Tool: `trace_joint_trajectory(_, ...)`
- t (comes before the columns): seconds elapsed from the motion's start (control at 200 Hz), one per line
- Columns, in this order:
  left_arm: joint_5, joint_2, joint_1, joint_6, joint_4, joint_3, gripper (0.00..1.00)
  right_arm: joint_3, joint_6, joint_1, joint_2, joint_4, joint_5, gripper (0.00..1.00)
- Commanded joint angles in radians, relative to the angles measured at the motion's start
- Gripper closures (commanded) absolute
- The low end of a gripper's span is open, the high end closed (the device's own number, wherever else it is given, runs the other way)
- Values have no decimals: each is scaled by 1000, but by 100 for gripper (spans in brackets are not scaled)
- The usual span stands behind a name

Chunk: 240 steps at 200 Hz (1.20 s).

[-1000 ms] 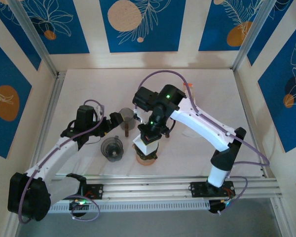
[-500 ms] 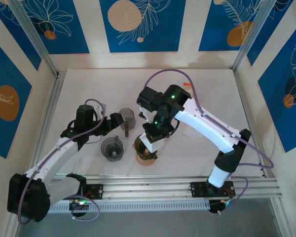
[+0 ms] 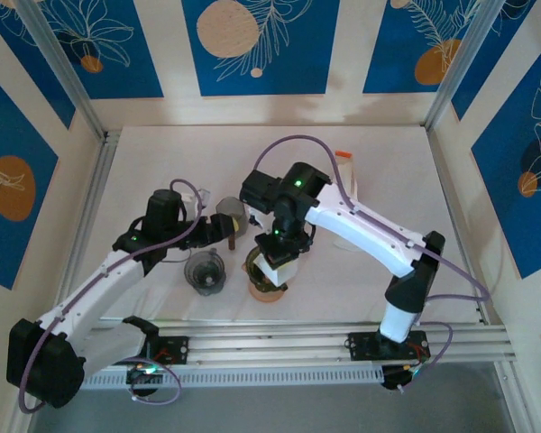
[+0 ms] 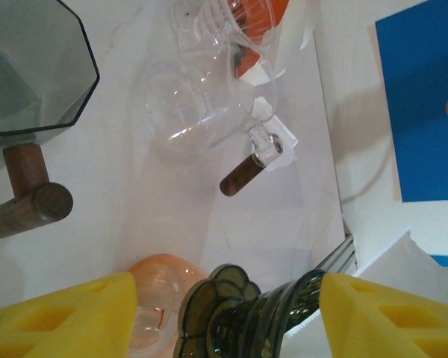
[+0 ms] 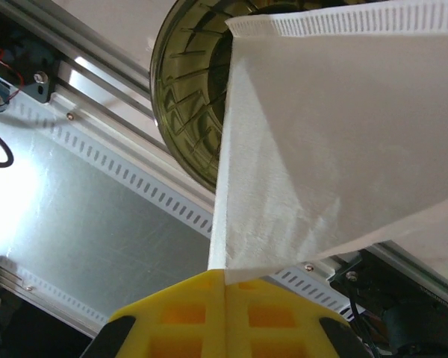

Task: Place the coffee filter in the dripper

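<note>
A white worktop point(image 3: 388, 171) sat between walls with blue pictures point(image 3: 257, 45). A grey cup point(image 4: 30, 67) with a brown wooden handle point(image 4: 26, 190) stood on it. A clear glass jug point(image 4: 198, 104) was near the cup. A dark round pot point(image 3: 205, 271) sat closer to the front.

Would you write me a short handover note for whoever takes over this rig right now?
Left gripper: open, held above the table near the grey cup, not clamped.
Right gripper: shut on the coffee filter, pinching one corner.
Things: the filter is held at the dripper's mouth, not seated inside.
Done: filter picked up and brought to the dripper.
Left: lower it into the cone, release, back away.
</note>
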Motion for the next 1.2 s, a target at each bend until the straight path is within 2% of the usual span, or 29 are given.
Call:
trace_joint_trajectory(0.0,36,-21,-15,2,-20,-11,42,13,-13,7,29,-29,-9,100)
trace_joint_trajectory(0.2,46,-22,-22,-3,-50,-34,40,-13,2,6,37,108,-16,96)
trace_joint_trajectory(0.305,47,-24,-25,-11,-54,-45,38,-44,4,6,36,166,-25,88)
trace_joint_trajectory(0.535,31,-31,-26,-30,-44,-53,33,-112,5,2,45,250,-26,87)
trace_joint_trajectory(0.715,11,-30,-27,-37,-36,-47,24,-101,17,-9,7,271,3,73)
trace_joint_trajectory(0.785,2,-30,-27,-44,-26,-45,19,-98,23,-11,-25,272,23,61)
trace_joint_trajectory(0.91,-13,-27,-27,-59,3,-45,14,-117,43,-18,-86,285,59,52)
trace_joint_trajectory(1.08,-54,-32,-25,-64,14,-44,5,-180,103,-35,-215,335,179,45)
trace_joint_trajectory(1.196,-106,-54,-25,-63,11,-51,2,-333,189,-90,-349,413,246,44)
